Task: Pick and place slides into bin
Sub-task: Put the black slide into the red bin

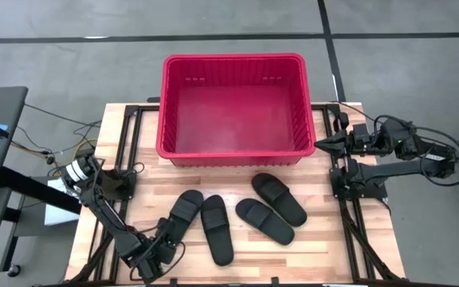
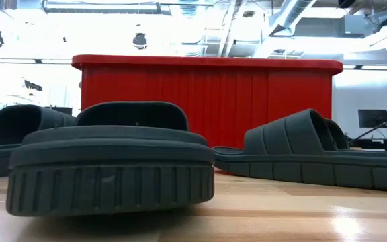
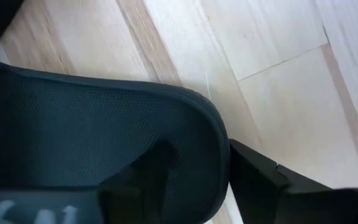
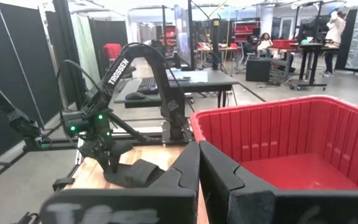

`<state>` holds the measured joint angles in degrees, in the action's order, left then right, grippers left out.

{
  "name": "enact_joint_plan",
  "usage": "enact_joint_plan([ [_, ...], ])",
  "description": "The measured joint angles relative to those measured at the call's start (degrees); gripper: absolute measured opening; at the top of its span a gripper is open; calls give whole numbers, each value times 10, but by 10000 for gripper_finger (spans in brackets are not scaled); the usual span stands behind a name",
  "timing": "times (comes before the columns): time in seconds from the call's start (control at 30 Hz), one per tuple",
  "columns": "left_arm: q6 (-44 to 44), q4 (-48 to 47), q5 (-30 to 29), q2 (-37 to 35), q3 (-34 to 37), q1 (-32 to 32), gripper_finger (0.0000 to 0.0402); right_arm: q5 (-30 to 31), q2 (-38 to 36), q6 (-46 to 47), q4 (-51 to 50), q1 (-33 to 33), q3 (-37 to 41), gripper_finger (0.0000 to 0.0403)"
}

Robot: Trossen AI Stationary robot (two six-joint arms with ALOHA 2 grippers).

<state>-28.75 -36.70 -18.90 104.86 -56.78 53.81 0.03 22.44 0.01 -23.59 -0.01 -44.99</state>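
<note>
Several matte black slides lie soles down on the wooden table in front of the red bin (image 1: 233, 108). The leftmost slide (image 1: 186, 209) has my left gripper (image 1: 160, 242) at its near end, pointing steeply down, open. In the left wrist view the gripper (image 3: 197, 152) straddles that slide's rounded end (image 3: 104, 124). The other slides (image 1: 217, 229) (image 1: 264, 221) (image 1: 279, 199) lie to its right. My right gripper (image 1: 323, 143) waits shut at the bin's right end (image 4: 199, 167). My left gripper comes from above, slanting, at the leftmost slide's near end. One finger (image 3: 138, 183) stands over the footbed, the other (image 3: 260, 180) outside the rounded end's rim. I cannot tell whether either finger touches. The slide lies flat on the table.
Bare wood (image 1: 325, 247) lies right of the slides and near the front edge. In the low view one slide (image 2: 113, 165) fills the foreground, with others (image 2: 308, 151) behind it and the bin's wall (image 2: 207, 94) beyond. The room with desks and people shows past the table.
</note>
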Motion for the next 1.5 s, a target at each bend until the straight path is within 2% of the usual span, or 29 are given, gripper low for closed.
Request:
enact_joint_plan([
  [0.2,-16,2,1,0,0,1,28,0,0,0,0,0,0,0],
  [0.23,-25,3,1,0,0,1,25,0,0,0,0,0,0,0],
  [0.5,-69,-19,-20,6,-11,18,25,0,0,0,0,0,0,0],
  [0.83,-88,-131,-32,16,-99,30,20,0,0,0,0,0,0,0],
  [1.07,-126,-266,-42,15,-169,32,16,0,0,0,0,0,0,0],
  [1.3,-113,-369,-4,13,-250,35,15,0,0,0,0,0,0,0],
  [1.5,-90,-396,27,13,-329,35,13,0,0,0,0,0,0,0],
])
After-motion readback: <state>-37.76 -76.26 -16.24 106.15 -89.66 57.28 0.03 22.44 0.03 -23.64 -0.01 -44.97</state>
